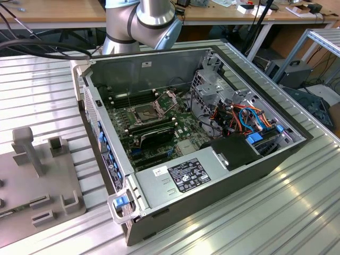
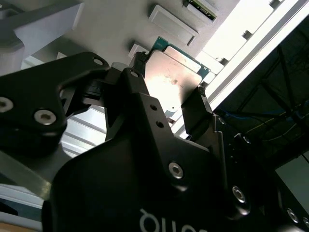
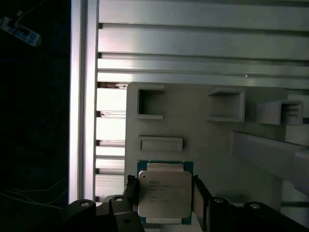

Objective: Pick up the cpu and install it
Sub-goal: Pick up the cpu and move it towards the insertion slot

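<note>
The black claw [image 3: 165, 187] is clamping the thin silver-topped square cpu [image 3: 164, 195] above the grey holder plate [image 3: 207, 145], seemingly mid-pickup, needing a level grip.

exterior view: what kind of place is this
Probably a robotics lab: an open computer case on a ribbed aluminium table, a robot arm behind it, cluttered wooden benches beyond. The gripper grips the cpu.

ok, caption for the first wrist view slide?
End effector gripping the cpu by its edges, at the grey fixture plate.
</note>
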Robot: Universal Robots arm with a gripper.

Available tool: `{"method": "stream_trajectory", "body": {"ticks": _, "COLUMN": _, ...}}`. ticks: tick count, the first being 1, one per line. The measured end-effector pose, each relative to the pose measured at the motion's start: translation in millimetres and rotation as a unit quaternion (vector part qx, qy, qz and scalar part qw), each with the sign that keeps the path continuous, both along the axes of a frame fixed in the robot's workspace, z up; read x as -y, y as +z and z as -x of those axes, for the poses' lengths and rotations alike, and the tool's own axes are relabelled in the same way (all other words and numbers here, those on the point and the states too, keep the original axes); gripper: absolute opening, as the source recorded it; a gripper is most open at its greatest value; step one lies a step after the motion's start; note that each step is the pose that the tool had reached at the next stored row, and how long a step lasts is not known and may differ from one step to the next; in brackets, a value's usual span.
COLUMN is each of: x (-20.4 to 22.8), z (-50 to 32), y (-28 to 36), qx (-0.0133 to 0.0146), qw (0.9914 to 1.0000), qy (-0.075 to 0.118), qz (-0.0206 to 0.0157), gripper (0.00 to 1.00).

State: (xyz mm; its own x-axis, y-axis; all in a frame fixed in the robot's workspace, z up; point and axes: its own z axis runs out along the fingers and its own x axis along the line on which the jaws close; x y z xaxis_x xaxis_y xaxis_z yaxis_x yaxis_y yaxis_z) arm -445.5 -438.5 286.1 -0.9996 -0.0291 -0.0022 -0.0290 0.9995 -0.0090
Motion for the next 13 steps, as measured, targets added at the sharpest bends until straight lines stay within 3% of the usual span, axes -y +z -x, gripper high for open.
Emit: {"method": "stream_trajectory", "body": {"ticks": 13, "x": 0.0, "z": 0.0, "y": 18.6, "qx": 0.0, "qw": 1.0, "qy": 0.0, "qz": 0.0, "gripper": 0.55}}
